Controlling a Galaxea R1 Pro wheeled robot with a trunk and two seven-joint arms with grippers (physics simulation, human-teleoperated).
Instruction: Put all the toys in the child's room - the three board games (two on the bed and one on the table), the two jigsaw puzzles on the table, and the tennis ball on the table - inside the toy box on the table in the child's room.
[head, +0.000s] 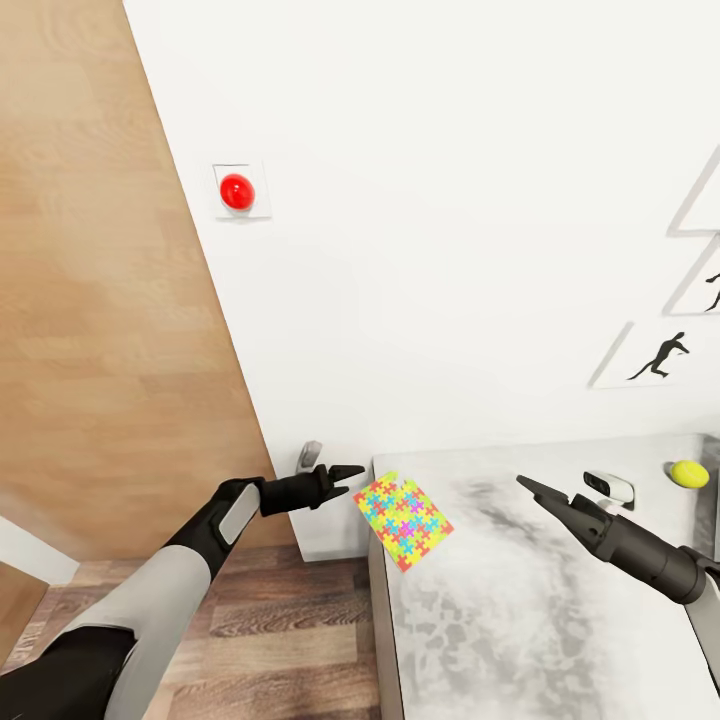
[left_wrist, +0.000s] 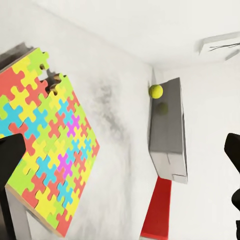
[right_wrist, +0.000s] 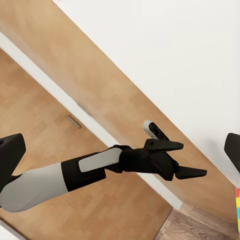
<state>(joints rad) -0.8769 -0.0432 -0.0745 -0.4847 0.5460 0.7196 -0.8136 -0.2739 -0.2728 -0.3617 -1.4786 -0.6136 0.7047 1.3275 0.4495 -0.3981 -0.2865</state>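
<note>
No readable text, labels, brands or numbers anywhere. Only pictorial signs: black running-figure silhouettes on wall pictures (head: 662, 357) at right of head view, and a plain red button (head: 237, 192) on a wall plate at upper left, unmarked. Jigsaw puzzle (head: 403, 518) shows coloured pieces, no lettering.

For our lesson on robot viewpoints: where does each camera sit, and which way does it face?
Head: up high, looking down at the grey mottled table; both arms show.
Left wrist: by the left hand, facing the multicoloured jigsaw puzzle and yellow tennis ball; fingers at the edges.
Right wrist: facing the brown wooden door and the left arm.
Head and left wrist share puzzle and ball.
</note>
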